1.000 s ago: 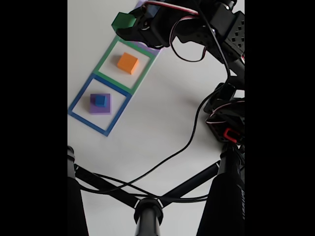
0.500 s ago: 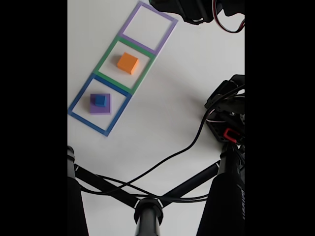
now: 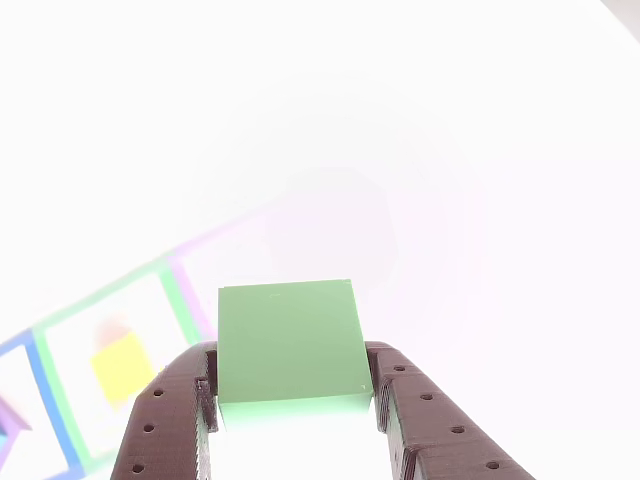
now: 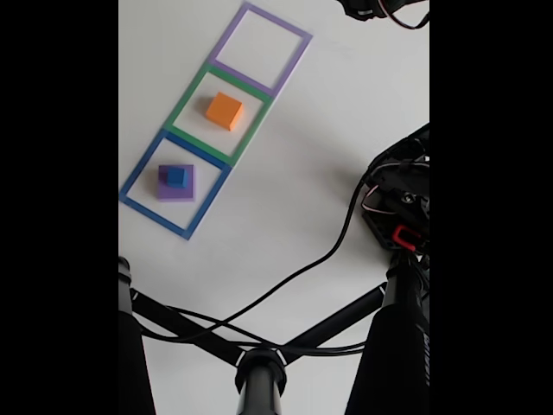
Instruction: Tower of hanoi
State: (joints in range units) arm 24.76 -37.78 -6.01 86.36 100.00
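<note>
In the other view my gripper point(image 3: 290, 392) is shut on a green block point(image 3: 288, 340), with a black finger on each side of it, held high above the white table. Below it lie the flat outlines, and the orange block point(image 3: 122, 366) looks washed-out yellow inside the green outline point(image 3: 178, 300). In the fixed view the orange block point(image 4: 225, 111) sits in the green outline point(image 4: 188, 97). The small blue cube point(image 4: 176, 176) rests on the purple slab point(image 4: 164, 193) inside the blue outline point(image 4: 138, 173). Nothing lies in the purple outline point(image 4: 232, 35).
In the fixed view, part of the arm point(image 4: 380, 7) shows at the top edge and its base with red and black parts point(image 4: 399, 220) stands at the right. A black cable point(image 4: 294, 277) runs across the table to a black stand point(image 4: 259, 372) at the bottom.
The arm carrying the green block has drawn back from over the purple outline toward the top right, leaving the fixed view almost entirely. The blocks on the table have not moved.
</note>
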